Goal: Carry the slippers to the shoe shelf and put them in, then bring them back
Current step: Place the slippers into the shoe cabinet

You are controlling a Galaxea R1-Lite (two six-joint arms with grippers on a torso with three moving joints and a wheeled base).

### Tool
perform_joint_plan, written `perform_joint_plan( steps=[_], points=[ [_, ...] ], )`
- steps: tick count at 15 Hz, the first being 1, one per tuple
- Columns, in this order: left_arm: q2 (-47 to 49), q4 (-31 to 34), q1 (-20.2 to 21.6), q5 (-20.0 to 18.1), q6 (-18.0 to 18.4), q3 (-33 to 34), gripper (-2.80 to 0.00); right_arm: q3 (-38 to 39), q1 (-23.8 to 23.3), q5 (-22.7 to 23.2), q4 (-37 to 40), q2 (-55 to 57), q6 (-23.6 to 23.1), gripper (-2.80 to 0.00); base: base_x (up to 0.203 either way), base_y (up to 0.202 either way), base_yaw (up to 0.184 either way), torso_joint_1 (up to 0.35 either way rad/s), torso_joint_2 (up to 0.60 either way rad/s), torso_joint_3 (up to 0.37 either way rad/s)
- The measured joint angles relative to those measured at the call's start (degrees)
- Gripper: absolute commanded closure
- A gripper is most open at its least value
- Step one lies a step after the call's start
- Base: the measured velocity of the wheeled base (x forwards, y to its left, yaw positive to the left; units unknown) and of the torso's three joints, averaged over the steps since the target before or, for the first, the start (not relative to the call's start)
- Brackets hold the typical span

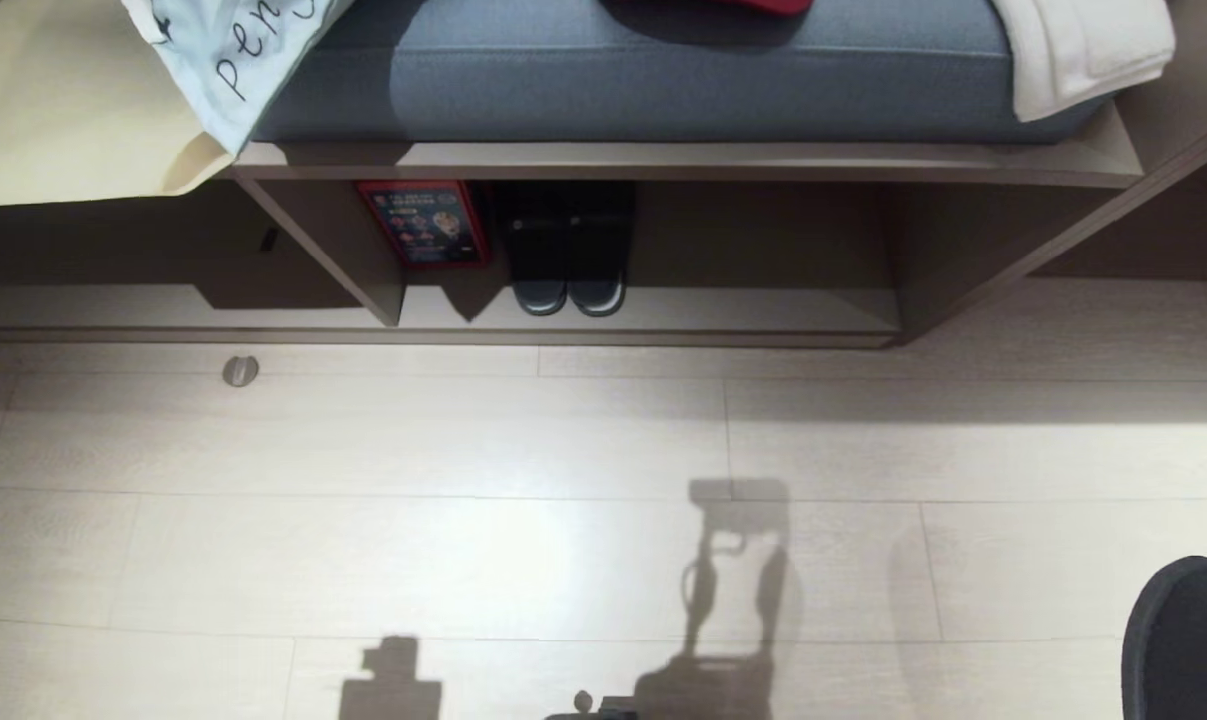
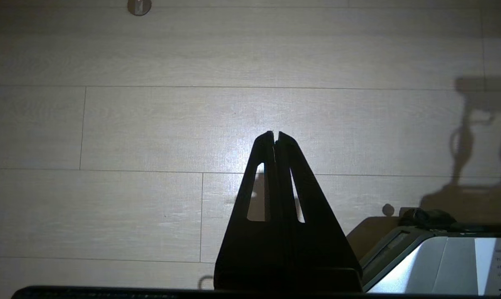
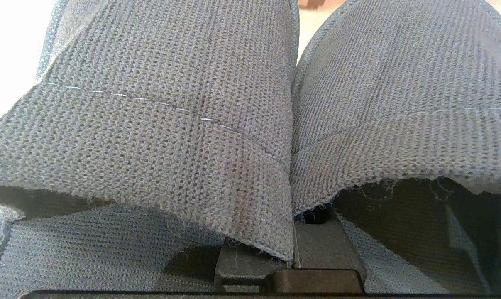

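Close up, the slippers [image 3: 250, 124] fill the right wrist view: two rounded, knitted grey fabric uppers with frayed edges, pressed side by side, their inner edges pinched in the clenched right gripper [image 3: 294, 245]. Ahead, the shoe shelf [image 1: 653, 312] is a low pale wood-grain cubby under a blue-grey cushion [image 1: 653, 80]; a dark striped pair of shoes [image 1: 568, 260] and a red-framed printed card [image 1: 425, 222] already sit inside. Over pale floor planks [image 2: 150, 124], the left gripper [image 2: 275, 135] hangs clenched and empty.
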Motion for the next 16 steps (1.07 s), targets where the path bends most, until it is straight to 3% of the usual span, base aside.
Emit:
perform_joint_plan(
  steps=[16],
  points=[
    [0.0, 0.0, 0.0, 0.0, 0.0, 0.0, 0.00, 0.0, 0.0, -0.1, 0.0, 0.0, 0.0, 0.00, 0.000, 0.000, 0.000, 0.002, 0.00, -0.197]
  ],
)
